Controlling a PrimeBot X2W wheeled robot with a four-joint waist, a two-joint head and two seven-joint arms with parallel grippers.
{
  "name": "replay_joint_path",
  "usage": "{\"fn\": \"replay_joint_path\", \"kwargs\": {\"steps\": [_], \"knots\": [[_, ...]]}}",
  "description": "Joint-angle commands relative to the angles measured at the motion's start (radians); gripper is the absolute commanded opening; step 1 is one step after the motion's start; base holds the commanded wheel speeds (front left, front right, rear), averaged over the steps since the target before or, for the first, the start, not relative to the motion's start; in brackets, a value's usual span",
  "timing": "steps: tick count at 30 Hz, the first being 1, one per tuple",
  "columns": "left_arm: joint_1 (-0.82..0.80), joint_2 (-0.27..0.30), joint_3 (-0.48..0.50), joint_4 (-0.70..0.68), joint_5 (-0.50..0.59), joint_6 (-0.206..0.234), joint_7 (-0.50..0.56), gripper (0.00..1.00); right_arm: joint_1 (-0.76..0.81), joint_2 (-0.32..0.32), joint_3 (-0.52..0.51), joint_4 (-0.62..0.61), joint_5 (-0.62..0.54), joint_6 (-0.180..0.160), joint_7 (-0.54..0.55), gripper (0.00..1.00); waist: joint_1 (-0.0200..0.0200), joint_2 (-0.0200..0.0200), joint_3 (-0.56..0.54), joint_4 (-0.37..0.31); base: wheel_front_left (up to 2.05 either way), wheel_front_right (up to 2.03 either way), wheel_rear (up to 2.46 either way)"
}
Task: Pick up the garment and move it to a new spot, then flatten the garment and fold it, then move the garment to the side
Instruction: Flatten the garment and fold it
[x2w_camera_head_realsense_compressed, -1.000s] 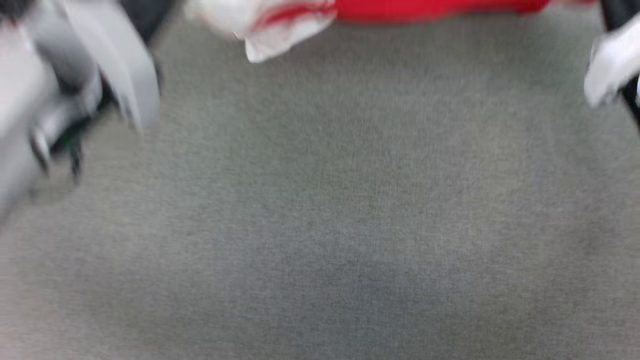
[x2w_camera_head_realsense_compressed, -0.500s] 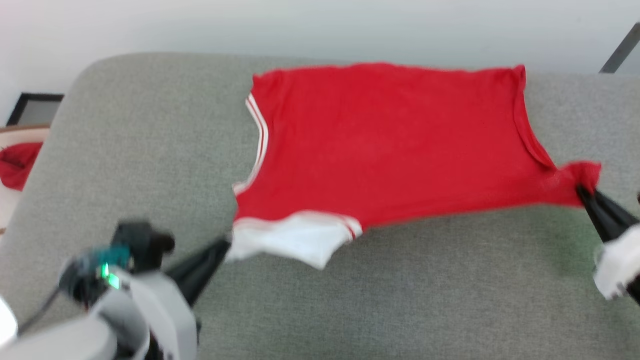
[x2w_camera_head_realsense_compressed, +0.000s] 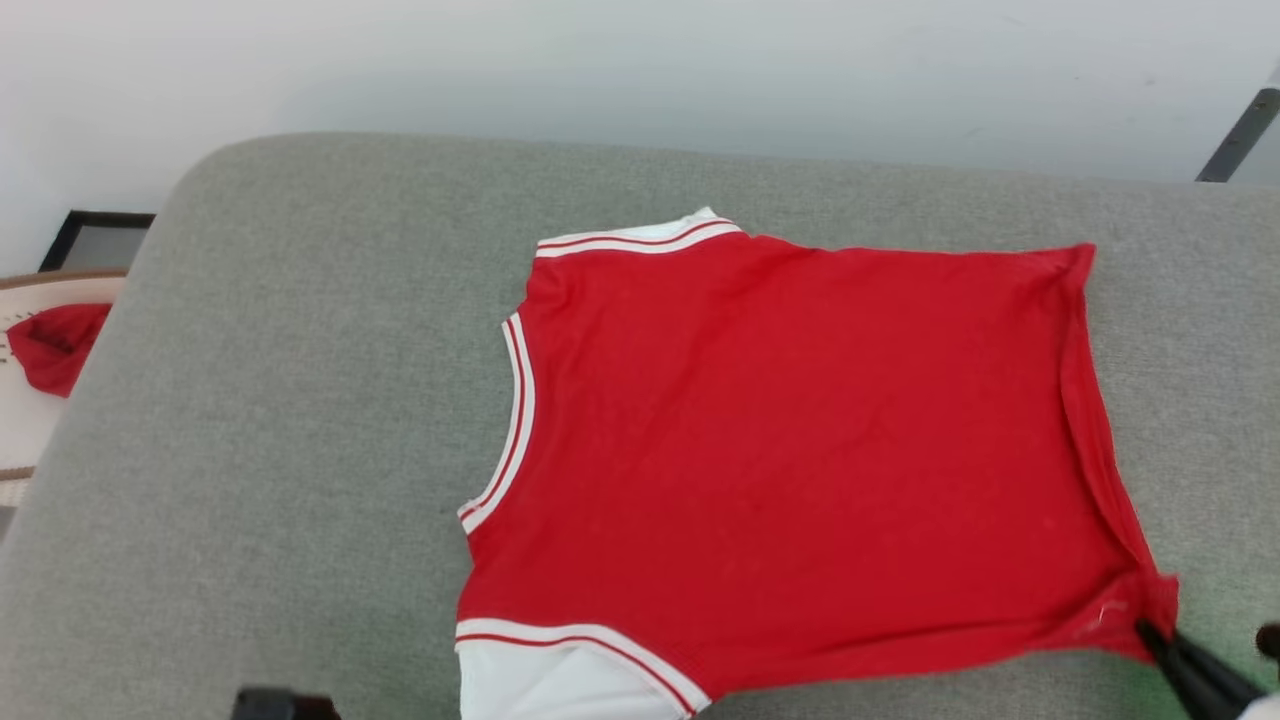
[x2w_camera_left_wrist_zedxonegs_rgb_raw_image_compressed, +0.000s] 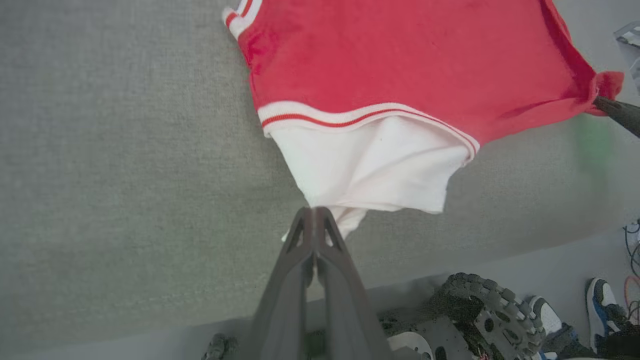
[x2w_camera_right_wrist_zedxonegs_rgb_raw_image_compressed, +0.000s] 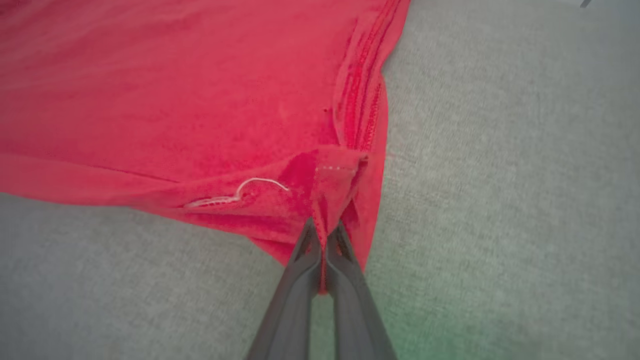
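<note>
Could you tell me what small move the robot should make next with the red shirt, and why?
Probably set both held corners down and open the grippers. The garment lies spread almost flat on the gray cushion, while the left gripper pinches its white sleeve and the right gripper pinches its red hem corner, both bunched.

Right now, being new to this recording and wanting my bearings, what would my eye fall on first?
The red garment lies spread almost flat on the grey padded surface. The left gripper is shut on its white sleeve, the right gripper on a red hem corner. A small red cloth sits off the surface's left edge.
</note>
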Motion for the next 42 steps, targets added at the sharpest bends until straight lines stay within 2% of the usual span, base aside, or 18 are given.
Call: {"fn": "replay_joint_path", "kwargs": {"steps": [1,7,12,15,20,23,26,29,32,37,42], "knots": [[0.014,-0.010,0.004,-0.004,-0.011,0.008,-0.006,0.00,0.011,0.002,-0.010,-0.008,-0.008,-0.001,0.000,0.00,0.0000,-0.0001,0.003,0.002,0.00,0.00,0.00],[0.100,-0.030,0.029,-0.016,-0.069,0.032,-0.028,0.00,0.132,0.032,-0.056,-0.100,-0.015,-0.001,0.047,0.00,0.0000,-0.0001,0.021,-0.002,0.00,0.00,0.00],[0.141,-0.027,0.063,-0.034,-0.075,0.046,-0.035,0.00,0.181,0.046,-0.073,-0.159,-0.011,-0.001,0.075,0.00,0.0000,-0.0001,0.039,-0.015,0.00,0.00,0.00],[0.134,-0.001,0.089,-0.052,-0.057,0.061,-0.035,0.00,0.184,0.048,-0.080,-0.190,0.000,-0.001,0.087,0.00,0.0000,-0.0001,0.049,-0.027,0.00,0.00,0.00],[0.069,0.075,0.124,-0.100,0.001,0.089,-0.020,0.00,0.157,0.058,-0.101,-0.239,0.023,-0.001,0.100,0.00,0.0000,-0.0001,0.061,-0.046,0.00,0.00,0.00],[0.004,0.125,0.141,-0.129,0.045,0.101,0.028,0.00,0.128,0.064,-0.121,-0.264,0.032,-0.001,0.117,0.00,0.0000,-0.0001,0.072,-0.056,0.00,0.00,0.00],[-0.075,0.156,0.156,-0.141,0.100,0.093,0.094,0.00,0.086,0.070,-0.133,-0.283,0.038,-0.001,0.149,0.00,0.0000,-0.0001,0.084,-0.068,0.00,0.00,0.00],[-0.158,0.156,0.166,-0.126,0.153,0.065,0.168,0.00,0.032,0.078,-0.142,-0.289,0.029,-0.001,0.186,0.00,0.0000,-0.0001,0.103,-0.081,0.00,0.00,0.00],[-0.238,0.126,0.165,-0.077,0.209,0.016,0.241,0.00,-0.027,0.085,-0.144,-0.276,0.014,-0.001,0.221,0.00,0.0000,-0.0001,0.122,-0.091,0.00,0.00,0.00],[-0.341,0.034,0.148,0.065,0.258,-0.089,0.333,0.00,-0.103,0.113,-0.147,-0.231,-0.020,-0.001,0.275,0.00,0.0000,-0.0001,0.149,-0.101,0.00,0.00,0.00],[-0.387,-0.056,0.127,0.217,0.249,-0.177,0.383,0.00,-0.149,0.137,-0.139,-0.190,-0.037,-0.001,0.314,0.00,0.0000,-0.0001,0.169,-0.106,0.00,0.00,0.00]]}}
